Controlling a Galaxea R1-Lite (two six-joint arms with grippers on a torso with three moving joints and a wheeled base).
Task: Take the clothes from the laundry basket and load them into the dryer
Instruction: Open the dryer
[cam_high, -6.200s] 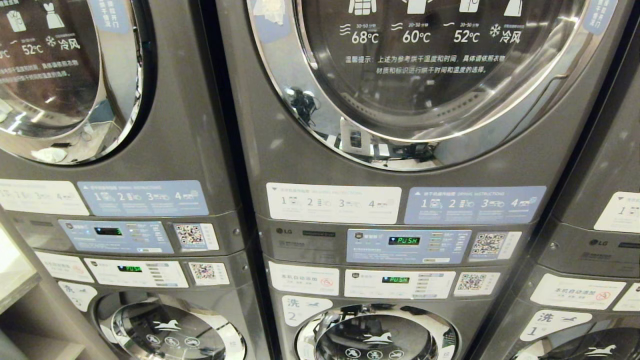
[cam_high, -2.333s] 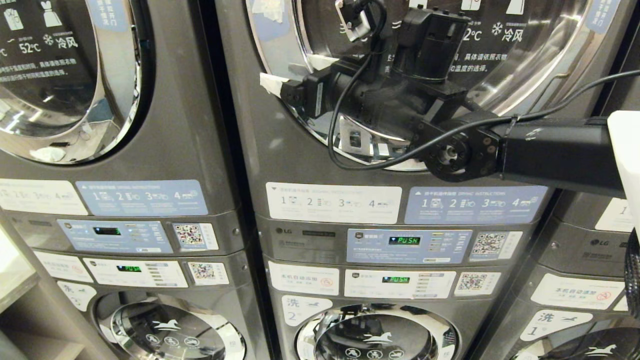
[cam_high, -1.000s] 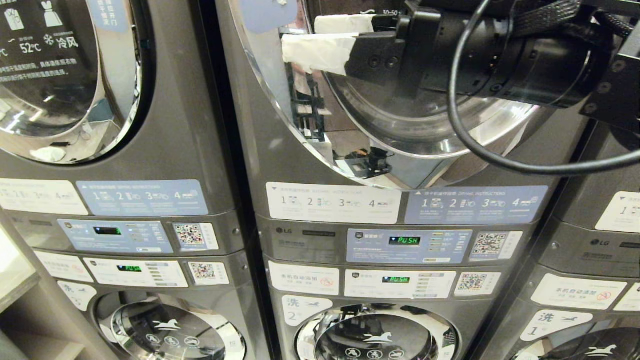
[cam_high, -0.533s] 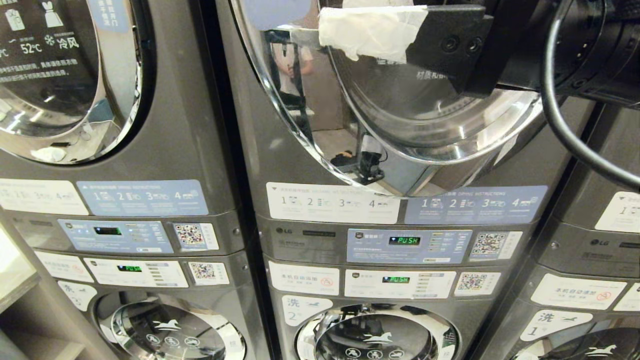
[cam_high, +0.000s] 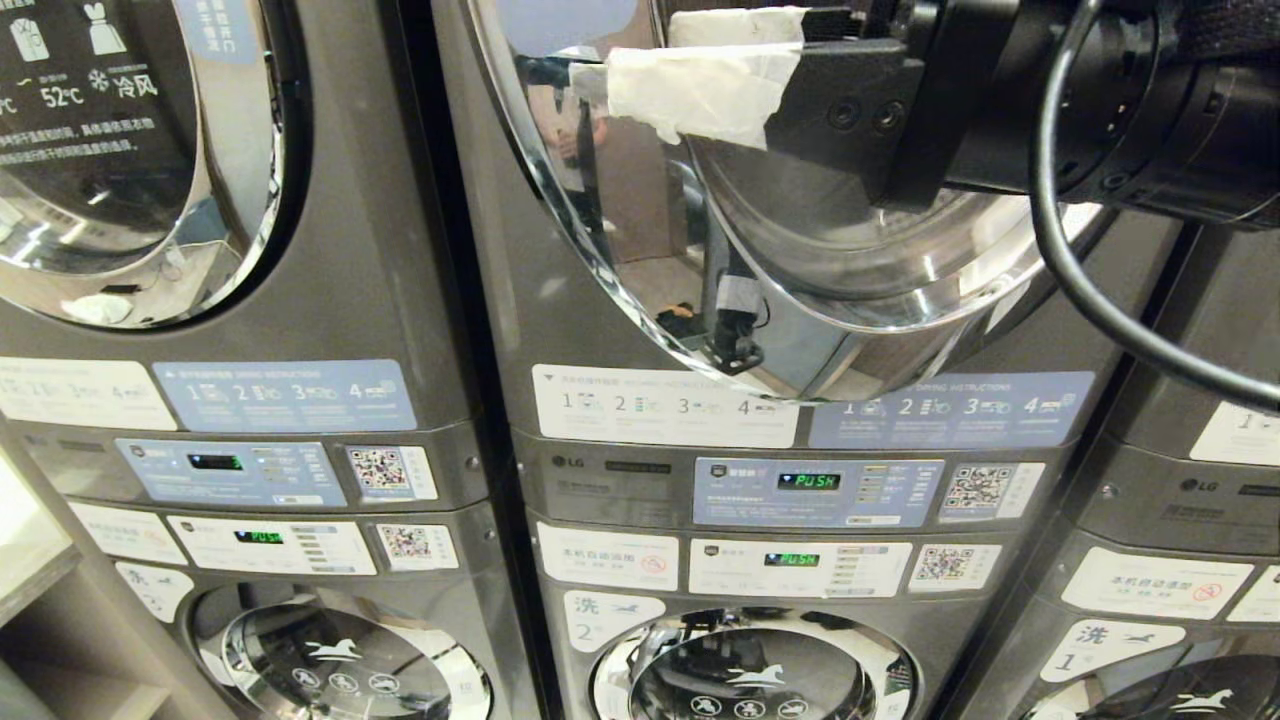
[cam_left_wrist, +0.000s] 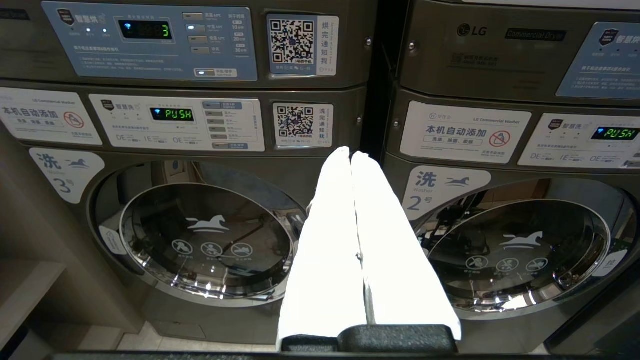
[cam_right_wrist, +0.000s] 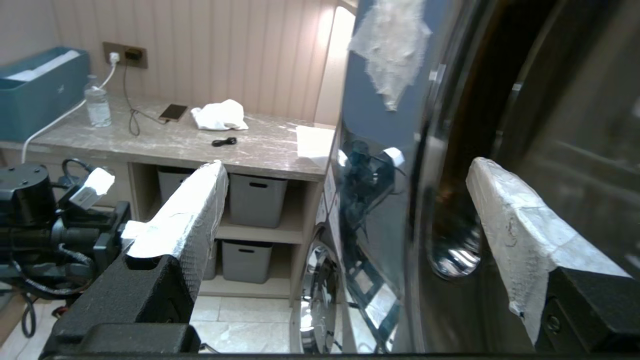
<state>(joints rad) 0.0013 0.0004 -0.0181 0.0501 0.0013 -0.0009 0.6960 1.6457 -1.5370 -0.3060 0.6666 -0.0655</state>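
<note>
The dryer door (cam_high: 800, 250), a round chrome-rimmed door on the middle machine's upper unit, is seen swung partly out from its front panel. The right pincer (cam_right_wrist: 345, 200) is held at the door's free edge, its two white-wrapped fingers (cam_right_wrist: 192, 210) spread wide with the rim standing between them; whether either finger touches the rim cannot be told. In the head view the right arm is seen entering from the upper right, with a black cable (cam_high: 1090, 290) looped below it. The left pincer (cam_left_wrist: 352, 210) is held low in front of the lower washers, its white-wrapped fingers pressed together on nothing, pointed at the gap between the washer marked 3 (cam_left_wrist: 205, 240) and the washer marked 2 (cam_left_wrist: 515, 255). A teal basket with something white in it can be found in the right wrist view. Beside the machines, a table (cam_right_wrist: 165, 145) is seen carrying a white cloth (cam_right_wrist: 220, 115), a phone (cam_right_wrist: 173, 112) and a water bottle (cam_right_wrist: 97, 102).
</note>
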